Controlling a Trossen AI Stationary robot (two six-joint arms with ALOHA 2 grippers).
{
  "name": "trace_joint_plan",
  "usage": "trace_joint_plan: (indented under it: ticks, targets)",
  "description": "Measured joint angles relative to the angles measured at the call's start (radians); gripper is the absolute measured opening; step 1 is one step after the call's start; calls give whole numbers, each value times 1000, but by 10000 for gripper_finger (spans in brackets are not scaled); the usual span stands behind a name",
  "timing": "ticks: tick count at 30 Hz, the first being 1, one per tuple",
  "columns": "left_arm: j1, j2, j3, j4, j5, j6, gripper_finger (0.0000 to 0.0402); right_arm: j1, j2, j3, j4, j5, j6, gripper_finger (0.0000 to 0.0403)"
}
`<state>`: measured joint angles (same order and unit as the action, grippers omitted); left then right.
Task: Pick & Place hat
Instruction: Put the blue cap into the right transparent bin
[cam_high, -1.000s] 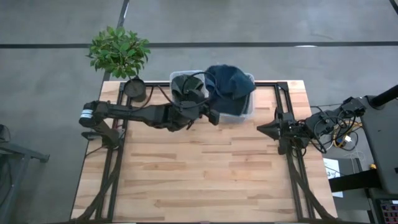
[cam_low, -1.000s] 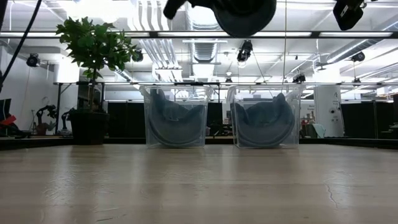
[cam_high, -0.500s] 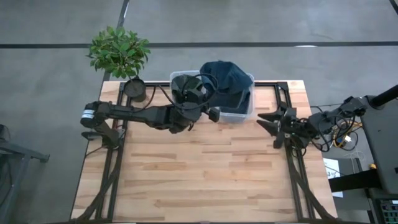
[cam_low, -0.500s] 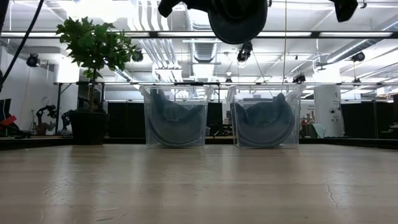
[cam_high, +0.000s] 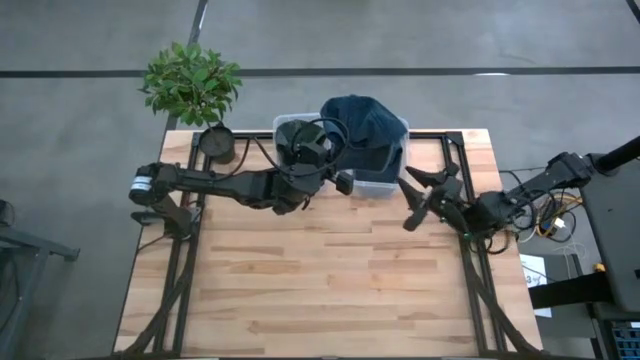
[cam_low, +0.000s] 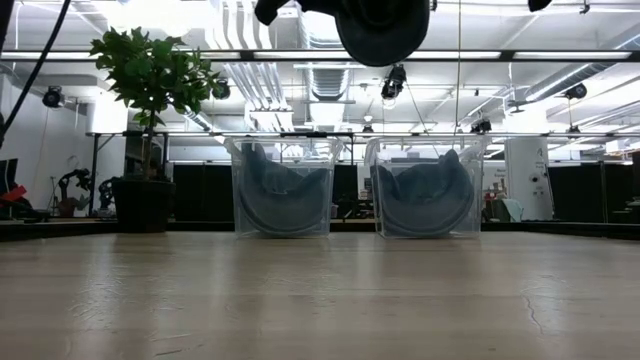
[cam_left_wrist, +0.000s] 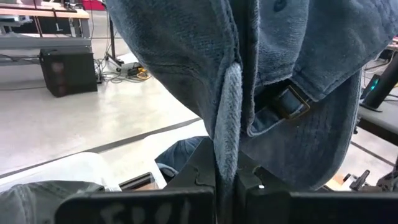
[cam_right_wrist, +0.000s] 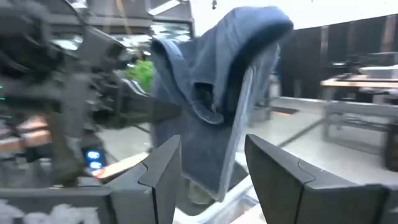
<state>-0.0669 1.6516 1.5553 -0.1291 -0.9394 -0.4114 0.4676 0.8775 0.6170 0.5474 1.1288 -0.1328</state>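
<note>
One blue hat (cam_high: 362, 122) pinched in the closed left tool (cam_high: 343, 183), open right tool (cam_high: 418, 196) just beside

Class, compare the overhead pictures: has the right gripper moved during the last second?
Yes. The right gripper, fingers open, has swung off the table's right edge toward the clear bin and the hat.

- Two robot arms: left arm (cam_high: 210, 183), right arm (cam_high: 520, 195)
- Two clear bins: (cam_low: 281, 187), (cam_low: 425, 187)
- One potted plant (cam_high: 192, 85)
- One lifted blue hat (cam_high: 362, 125)
- One wooden table (cam_high: 320, 280)
</note>
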Motion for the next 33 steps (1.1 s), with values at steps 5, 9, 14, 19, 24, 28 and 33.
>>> trace_joint_plan:
  ticks: [5, 9, 14, 19, 24, 28, 33]
  targets:
    - [-1, 0, -4, 13, -3, 0, 4, -49, 99, 72, 5, 23, -3, 177]
    - [-3, 0, -4, 26, -1, 23, 4, -106, 160, 132, 4, 23, -24, 183]
    - [-14, -3, -4, 24, -1, 43, 4, -167, 177, 165, -19, 27, -19, 193]
    - [-22, -20, -4, 25, -2, 60, 4, -197, 162, 165, -19, 8, 5, 201]
    - [-24, -23, -4, 50, 26, 62, 4, -235, 172, 165, -19, -79, 53, 195]
    - [-24, -25, -4, 50, 45, 62, 4, -272, 187, 165, -21, -140, 106, 182]
    - [-27, -29, -5, 40, 48, 62, 4, -288, 174, 165, -88, -136, 189, 142]
